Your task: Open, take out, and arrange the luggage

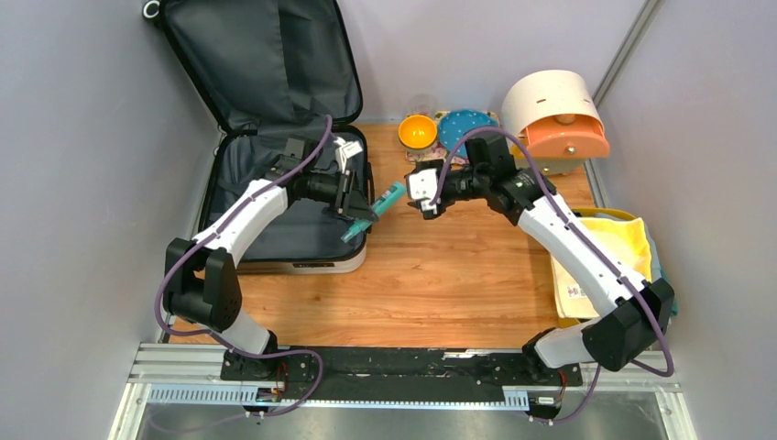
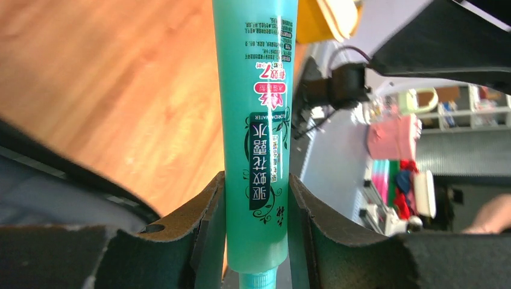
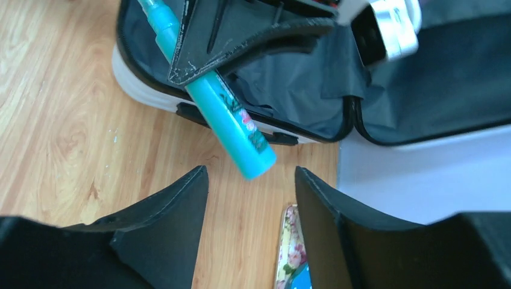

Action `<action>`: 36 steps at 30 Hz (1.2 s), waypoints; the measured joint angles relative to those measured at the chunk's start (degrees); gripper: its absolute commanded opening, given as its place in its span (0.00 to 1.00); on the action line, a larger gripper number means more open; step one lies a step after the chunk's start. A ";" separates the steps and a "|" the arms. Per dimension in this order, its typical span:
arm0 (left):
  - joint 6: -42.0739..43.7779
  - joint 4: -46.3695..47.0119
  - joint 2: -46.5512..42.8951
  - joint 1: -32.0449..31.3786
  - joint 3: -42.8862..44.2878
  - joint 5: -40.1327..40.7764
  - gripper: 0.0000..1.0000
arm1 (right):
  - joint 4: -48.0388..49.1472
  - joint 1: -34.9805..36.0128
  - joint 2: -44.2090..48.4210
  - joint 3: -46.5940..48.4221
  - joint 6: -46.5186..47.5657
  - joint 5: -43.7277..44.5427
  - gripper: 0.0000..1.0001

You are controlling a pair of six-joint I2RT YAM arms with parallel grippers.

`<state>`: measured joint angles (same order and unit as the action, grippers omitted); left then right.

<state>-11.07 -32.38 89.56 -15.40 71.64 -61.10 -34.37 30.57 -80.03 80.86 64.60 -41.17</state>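
Observation:
The luggage (image 1: pixel 307 265) lies open at the left of the table, its lid leaning on the back wall and its dark grey lining showing. My left gripper (image 1: pixel 360 216) is shut on a teal tube (image 1: pixel 376 209) and holds it over the suitcase's right edge, pointing right. In the left wrist view the tube (image 2: pixel 259 108) sits upright between the pads, gripped near its cap end by my left gripper (image 2: pixel 256 198). My right gripper (image 1: pixel 414 194) is open and empty just beyond the tube's free end. In the right wrist view my right gripper (image 3: pixel 250 177) faces the tube (image 3: pixel 226 117) and the luggage (image 3: pixel 313 108).
An orange bowl (image 1: pixel 417 131) and a blue dotted plate (image 1: pixel 465 128) on a floral tray (image 3: pixel 291 253) sit at the back. A round cream-and-orange drawer box (image 1: pixel 554 115) stands at the back right. A yellow bin (image 1: pixel 618 247) is at the right edge.

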 measured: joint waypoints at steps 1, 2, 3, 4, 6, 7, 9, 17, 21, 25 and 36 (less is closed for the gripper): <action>-0.17 -0.07 0.00 -1.14 -0.26 -1.36 0.00 | -0.92 0.42 0.00 -0.31 2.73 -0.22 0.54; -0.24 -0.07 0.00 -2.08 -0.44 -2.34 0.00 | -2.23 1.18 0.00 -0.42 5.77 -0.48 0.54; -0.35 -0.13 0.00 -2.78 -0.55 -3.19 0.00 | -3.63 1.46 0.00 -0.46 8.55 -0.63 0.53; -0.48 -0.22 0.00 -3.48 -0.57 -3.93 0.00 | -5.49 1.81 0.00 -0.46 11.37 -0.92 0.53; -0.68 -0.24 0.00 -4.42 -0.55 -5.20 0.00 | -8.76 2.40 0.00 -0.46 16.20 -1.03 0.53; -0.76 -0.24 0.00 -4.76 -0.55 -5.66 0.00 | -10.25 2.67 -0.02 -0.46 18.10 -1.01 0.53; -1.03 -0.24 0.02 -5.38 -0.55 -6.23 0.00 | -13.27 3.28 -0.02 -0.46 22.16 -0.87 0.53; -2.16 -0.42 1.11 -7.19 0.22 -7.02 0.00 | -16.81 4.31 -2.54 0.17 29.94 1.25 0.56; -2.80 -0.42 2.34 -8.22 0.83 -7.43 0.00 | -16.72 4.66 -3.34 0.15 31.43 2.43 0.50; -3.48 -0.20 2.97 -8.63 1.90 -7.89 0.00 | -15.67 5.07 -3.34 -0.02 32.28 3.19 0.39; -4.00 1.36 3.56 -7.45 2.84 -7.98 0.69 | -11.52 4.94 -2.82 -1.33 28.44 8.02 0.00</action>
<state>-15.07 -31.03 93.12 -22.85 74.48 -69.08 -45.89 35.51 -82.85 79.53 93.03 -33.15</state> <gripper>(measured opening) 0.561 0.335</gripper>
